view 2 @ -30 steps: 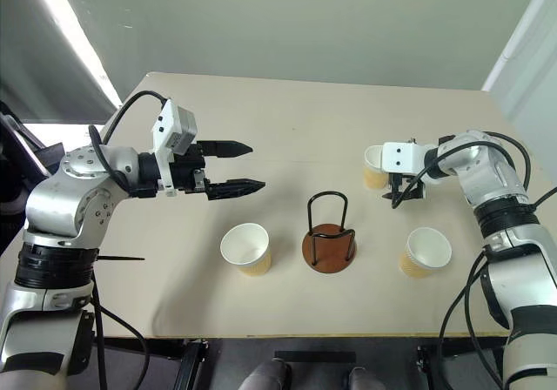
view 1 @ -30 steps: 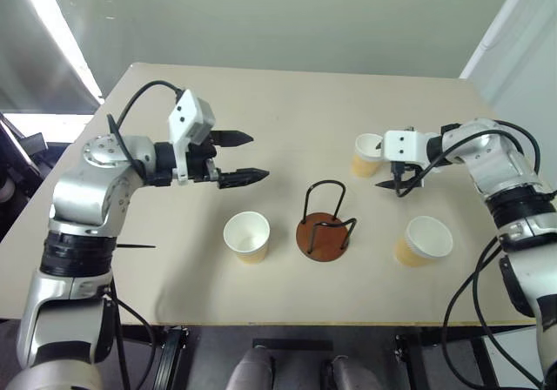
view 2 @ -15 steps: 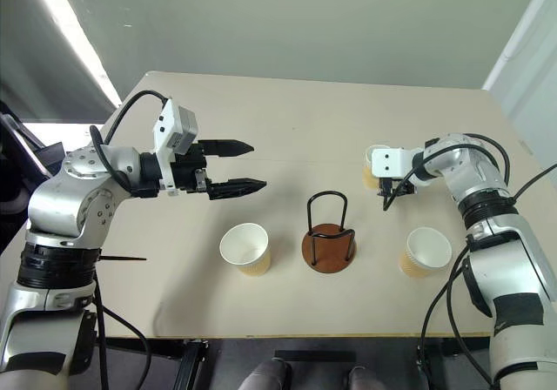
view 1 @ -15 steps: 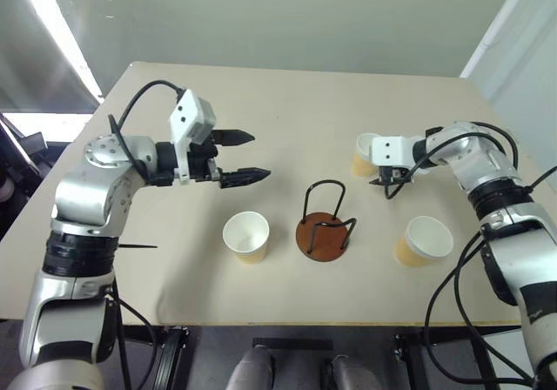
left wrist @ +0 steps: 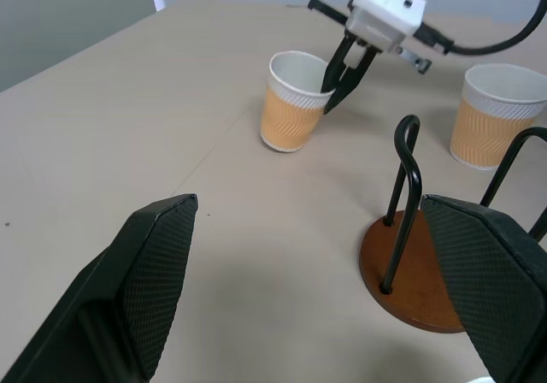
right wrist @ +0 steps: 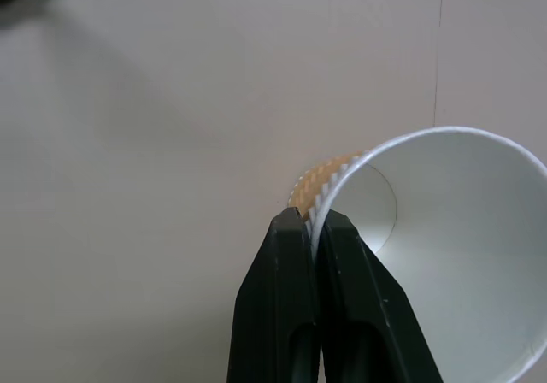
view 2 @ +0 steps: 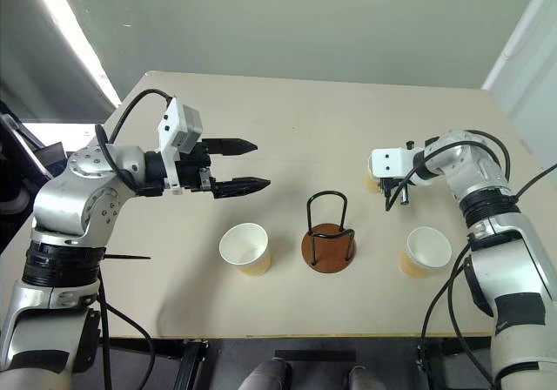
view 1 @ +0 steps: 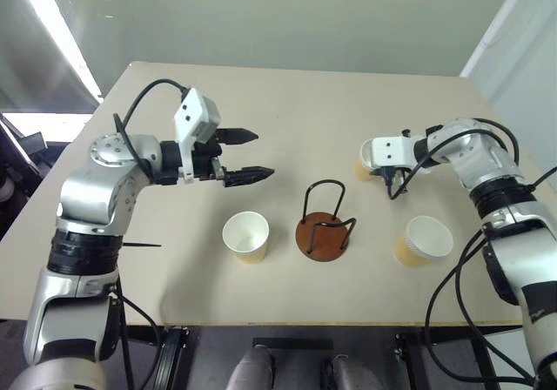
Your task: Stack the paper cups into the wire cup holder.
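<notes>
**A:** Status, R side?

**B:** Right gripper (right wrist: 309,229) closed on rim of far paper cup (left wrist: 295,101): one finger inside, one outside, wall pinched between. Cup upright on desk (view 1: 287,111), just beyond and to the right of wire cup holder (view 1: 324,225). Not yet lifted.

**A:** L side?

**B:** Left gripper (view 1: 245,155) fully open, empty, held above desk, well apart from all cups. Near-left cup (view 1: 246,236) standing just left of holder; near-right cup (view 1: 423,240) to holder's right. Holder empty, disc base flat on desk, wire loops upright.

**A:** Procedure for lift?

**B:** Raise straight up first. Rim pinch = thin contact, prob. weak against twisting; avoid fast wrist turns or cup may swing or slip. Expect paper wall to dent if squeezed harder, so no extra force.

**A:** Clearance?

**B:** Lift cup base above top of wire loops before moving sideways. Otherwise likely to snag a loop and drag holder, which looks light.

**A:** Placement?

**B:** Centre cup over disc base, keep mouth up and level, lower between loops till base seats. Release only once seated. Withdraw upward, inner finger clearing rim before any sideways move, else cup prob. tips out.

**A:** Risks w/ near-right cup?

**B:** Sits near R arm's route; keep forearm and cable high when crossing.

**A:** L arm role?

**B:** None needed for this step; keep clear of holder.
</notes>
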